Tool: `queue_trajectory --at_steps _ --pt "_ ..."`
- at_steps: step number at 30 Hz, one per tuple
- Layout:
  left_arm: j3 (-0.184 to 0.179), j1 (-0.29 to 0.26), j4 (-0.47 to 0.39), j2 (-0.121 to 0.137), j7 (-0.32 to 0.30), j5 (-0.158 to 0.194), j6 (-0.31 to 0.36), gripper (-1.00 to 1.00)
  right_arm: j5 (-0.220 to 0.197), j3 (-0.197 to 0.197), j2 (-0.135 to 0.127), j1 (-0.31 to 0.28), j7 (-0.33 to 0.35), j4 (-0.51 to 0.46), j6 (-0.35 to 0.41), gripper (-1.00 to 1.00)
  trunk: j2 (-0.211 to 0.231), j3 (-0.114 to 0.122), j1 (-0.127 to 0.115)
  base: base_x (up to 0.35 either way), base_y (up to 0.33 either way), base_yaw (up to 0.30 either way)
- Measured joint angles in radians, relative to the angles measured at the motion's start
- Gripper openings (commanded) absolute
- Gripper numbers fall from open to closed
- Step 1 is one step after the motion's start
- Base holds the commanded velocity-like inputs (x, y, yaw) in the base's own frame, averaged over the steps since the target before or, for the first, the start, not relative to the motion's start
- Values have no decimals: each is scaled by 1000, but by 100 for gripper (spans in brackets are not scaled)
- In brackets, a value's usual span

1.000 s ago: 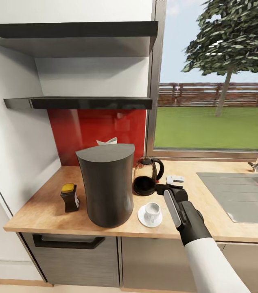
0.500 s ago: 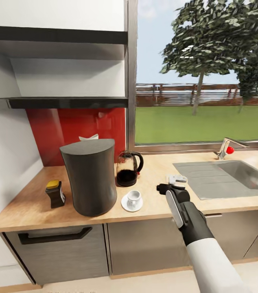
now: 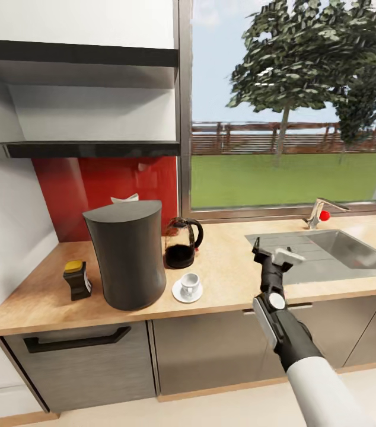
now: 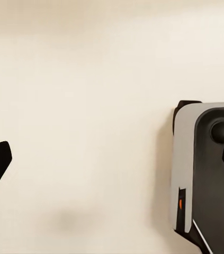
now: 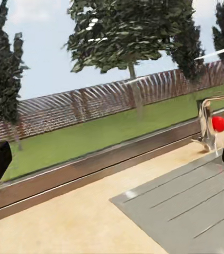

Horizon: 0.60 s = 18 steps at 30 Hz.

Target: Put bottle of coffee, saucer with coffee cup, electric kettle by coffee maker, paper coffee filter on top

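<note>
The dark grey coffee maker [image 3: 126, 255] stands on the wooden countertop [image 3: 229, 279]. A white paper filter [image 3: 124, 198] peeks over its rear top edge; I cannot tell whether it rests on the lid. The coffee bottle [image 3: 77, 280] with a yellow lid stands left of the maker. To the maker's right is the glass electric kettle [image 3: 182, 243], with the white cup on its saucer [image 3: 187, 288] in front. My right gripper [image 3: 274, 252] hovers open over the sink's left edge, well right of the cup, nothing in it [image 5: 112, 164]. My left gripper [image 4: 112, 159] is open, facing a beige surface.
A steel sink [image 3: 330, 249] with a faucet [image 3: 318, 212] occupies the counter's right half under the window. Two dark shelves [image 3: 93, 148] hang above the coffee maker against a white wall. Part of my own grey body [image 4: 207, 174] shows in the left wrist view.
The camera has pulled back and turned, so the counter shifted left. My right arm has swung right and lifted from beside the cup to the sink's edge. The counter's things have stayed put.
</note>
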Motion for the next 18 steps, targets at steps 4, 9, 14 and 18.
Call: queue_trajectory --at_steps 4,9,14,18 --pt "0 0 -1 -1 0 0 0 100 2 -1 1 62 0 208 -344 100 0 0 0 0 0 0" --pt "-1 -1 -1 -1 0 -1 1 100 8 0 11 137 1 409 -666 100 0 0 0 0 0 0" --pt "0 0 0 -1 0 -4 1 100 55 -1 24 269 0 458 -667 100 0 0 0 0 0 0" --pt "-1 0 1 -1 -1 -8 1 100 60 -2 32 374 -1 468 -668 100 0 0 0 0 0 0"
